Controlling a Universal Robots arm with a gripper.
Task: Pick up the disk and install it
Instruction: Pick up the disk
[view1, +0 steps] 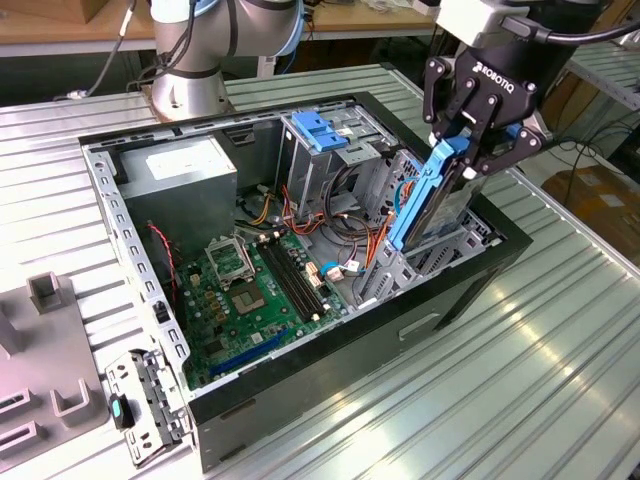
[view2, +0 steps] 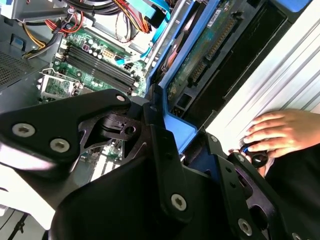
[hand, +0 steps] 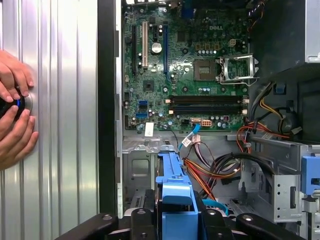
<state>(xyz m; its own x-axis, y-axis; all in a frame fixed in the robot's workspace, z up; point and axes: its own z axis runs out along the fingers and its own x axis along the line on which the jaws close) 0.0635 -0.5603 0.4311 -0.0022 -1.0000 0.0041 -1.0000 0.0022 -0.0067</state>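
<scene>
**Disk held tilted over the drive bay of the open computer case**

Nearest the lens in both wrist views, the black linkages of the gripper (hand: 177, 221) are seen. Its fingers (view2: 161, 131) are closed on the blue carrier frame (hand: 172, 175) of the disk (view1: 448, 198).

In the exterior view the gripper (view1: 478, 150) is shown above the corner of the computer case (view1: 400, 330) at the exterior view's right. The disk is held on edge and tilted, its lower end just inside the case, beside the metal drive bay (view1: 462, 242).

The disk's green circuit-board face (view2: 210, 45) is revealed in the second wrist view. The first wrist view presents the frame end-on, with orange and red cables (hand: 200, 172) lying close beside it.

The motherboard (view1: 250, 290) is seen flat on the case floor, with its memory slots (hand: 207, 103) and processor socket (hand: 235, 67) laid out plainly in the first wrist view. A tall drive cage (view1: 320, 130) with a blue top and a grey power supply (view1: 185, 165) are shown along the far wall in the exterior view.

Two hands (hand: 14, 107) are seen resting on the ribbed metal counter (view1: 540, 380) outside the case wall, closed around a small dark object. One hand (view2: 280, 131) is caught in the second wrist view.

Open counter is left around the case at the exterior view's right and front. A loose metal bracket (view1: 140, 405) and a grey fixture (view1: 50, 370) lie at the exterior view's left.
</scene>
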